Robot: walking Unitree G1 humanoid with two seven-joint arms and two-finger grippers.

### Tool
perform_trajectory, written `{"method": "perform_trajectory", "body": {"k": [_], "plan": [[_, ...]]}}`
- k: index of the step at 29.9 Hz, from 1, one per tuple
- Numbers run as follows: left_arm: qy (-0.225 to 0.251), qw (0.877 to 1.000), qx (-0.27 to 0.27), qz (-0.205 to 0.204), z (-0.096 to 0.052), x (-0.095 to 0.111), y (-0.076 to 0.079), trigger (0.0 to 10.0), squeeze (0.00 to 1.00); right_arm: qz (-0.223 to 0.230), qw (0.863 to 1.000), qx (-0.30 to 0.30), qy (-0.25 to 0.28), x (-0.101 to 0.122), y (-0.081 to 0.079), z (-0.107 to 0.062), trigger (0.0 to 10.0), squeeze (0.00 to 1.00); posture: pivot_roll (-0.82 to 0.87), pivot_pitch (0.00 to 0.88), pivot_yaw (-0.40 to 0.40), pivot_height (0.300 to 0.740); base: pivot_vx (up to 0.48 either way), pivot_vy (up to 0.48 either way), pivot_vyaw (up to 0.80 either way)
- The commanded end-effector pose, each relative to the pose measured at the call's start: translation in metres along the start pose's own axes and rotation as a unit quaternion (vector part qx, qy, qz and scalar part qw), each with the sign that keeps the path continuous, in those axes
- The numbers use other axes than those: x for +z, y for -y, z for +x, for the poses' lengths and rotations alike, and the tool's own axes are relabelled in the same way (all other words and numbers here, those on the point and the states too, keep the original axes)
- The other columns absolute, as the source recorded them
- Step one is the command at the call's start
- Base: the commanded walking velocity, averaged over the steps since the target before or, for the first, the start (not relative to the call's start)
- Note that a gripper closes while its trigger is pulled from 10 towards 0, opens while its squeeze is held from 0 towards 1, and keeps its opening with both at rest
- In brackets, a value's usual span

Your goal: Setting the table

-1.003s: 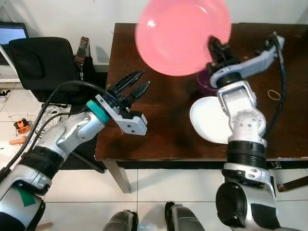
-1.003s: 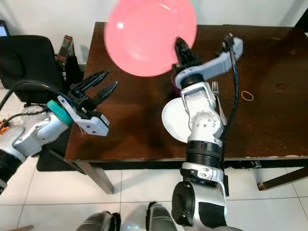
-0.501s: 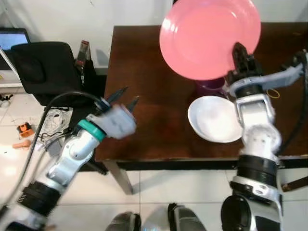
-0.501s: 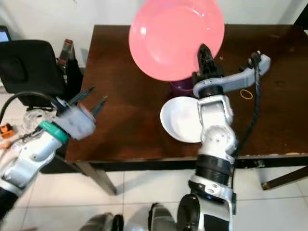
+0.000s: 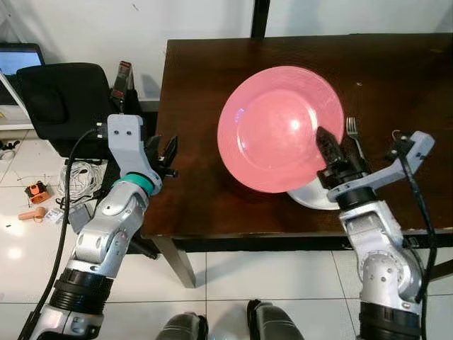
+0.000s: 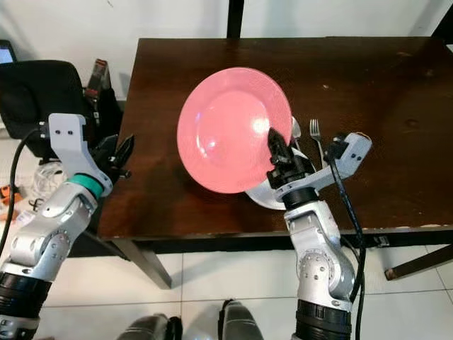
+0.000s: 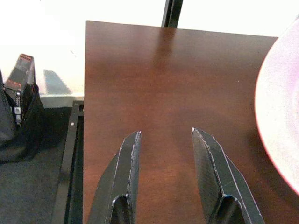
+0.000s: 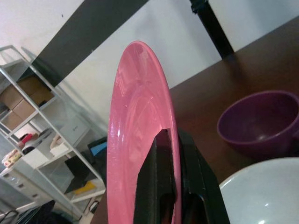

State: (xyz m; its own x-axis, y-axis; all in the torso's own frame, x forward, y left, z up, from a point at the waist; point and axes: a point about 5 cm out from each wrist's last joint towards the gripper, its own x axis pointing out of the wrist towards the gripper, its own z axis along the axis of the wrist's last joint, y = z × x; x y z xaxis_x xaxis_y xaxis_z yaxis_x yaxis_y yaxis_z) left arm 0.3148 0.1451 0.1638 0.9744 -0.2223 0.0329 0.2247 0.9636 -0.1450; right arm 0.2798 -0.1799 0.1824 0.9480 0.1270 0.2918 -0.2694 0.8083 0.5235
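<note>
Right gripper point(image 5: 327, 144) clamped on rim of pink plate point(image 5: 279, 127), one finger each side of the edge, clear in right wrist view point(image 8: 161, 186). Plate held tilted above the dark wooden table point(image 5: 205, 92), over the table's near half, face toward the head camera. Its lower edge overlaps a white plate point(image 5: 311, 199) lying flat on the table near the front edge. Purple bowl point(image 8: 259, 123) on the table just beyond the white plate, seen from right wrist. Fork point(image 5: 352, 134) flat on the table just right of the pink plate, tines pointing to the far side.

Left gripper point(image 7: 163, 154) released, fingers point(image 7: 127, 163) spread, nothing between them, hovering at the table's left edge, pointing across the bare tabletop. Well apart from the pink plate.

Black chair point(image 5: 60, 95) left of the table. Laptop point(image 5: 18, 57) beyond the chair. Cables point(image 5: 74, 180) on the tiled floor below the chair.
</note>
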Motion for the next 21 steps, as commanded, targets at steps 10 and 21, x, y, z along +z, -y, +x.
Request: {"method": "perform_trajectory", "body": {"k": [10,21], "plan": [[-0.02,1.0,0.001,-0.003,0.013,0.004,0.015,10.0,0.0,-0.028,0.992,-0.101,0.068,0.015,0.009,-0.009,10.0,0.0,-0.04,0.005,0.085,0.74,0.0,0.0,0.0],[-0.013,1.0,0.018,0.017,0.018,0.004,0.014,10.0,0.0,-0.008,0.99,-0.119,0.074,0.01,0.01,-0.011,10.0,0.0,-0.04,0.006,0.084,0.74,0.0,0.0,0.0]]}}
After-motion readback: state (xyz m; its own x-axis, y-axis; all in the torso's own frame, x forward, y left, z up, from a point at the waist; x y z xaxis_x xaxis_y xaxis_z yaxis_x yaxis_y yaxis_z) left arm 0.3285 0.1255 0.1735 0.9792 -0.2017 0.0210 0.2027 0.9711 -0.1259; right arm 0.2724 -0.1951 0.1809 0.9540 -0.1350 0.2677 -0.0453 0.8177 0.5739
